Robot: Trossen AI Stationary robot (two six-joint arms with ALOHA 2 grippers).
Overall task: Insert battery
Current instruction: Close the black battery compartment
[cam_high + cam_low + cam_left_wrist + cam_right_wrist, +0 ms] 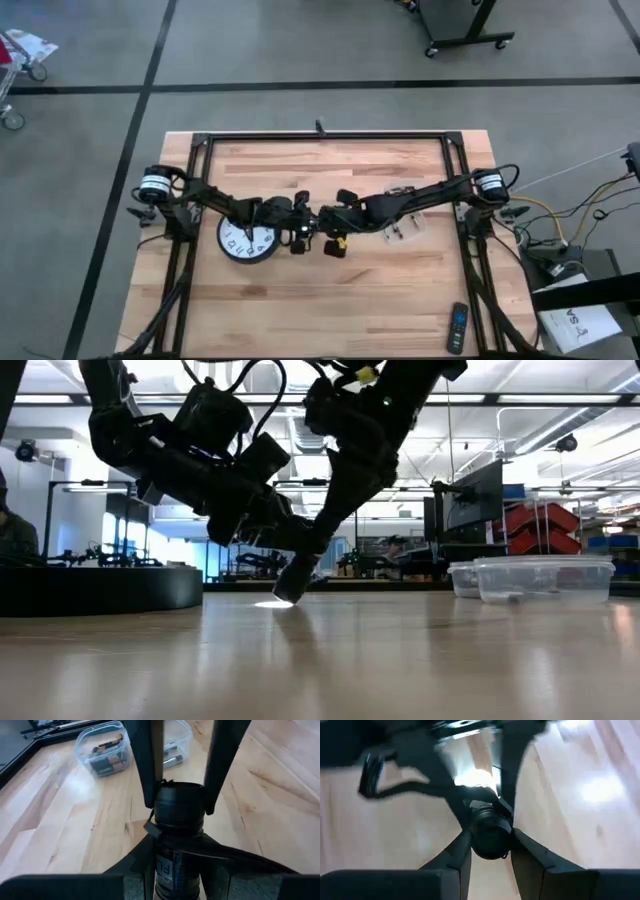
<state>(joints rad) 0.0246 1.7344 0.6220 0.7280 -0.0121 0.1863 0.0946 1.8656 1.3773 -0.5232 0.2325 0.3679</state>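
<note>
Both pincers clamp one dark cylinder (178,812) between them, left pincer (180,795) and right pincer (490,842) at opposite ends, just beside the clock (247,240)

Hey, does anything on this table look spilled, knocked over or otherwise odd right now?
Nothing looks spilled or damaged. The round white wall clock lies flat, face up, and the clear plastic tub sits upright. One unusual thing: the left pincer and right pincer both grip one black cylinder mid-table.
</note>
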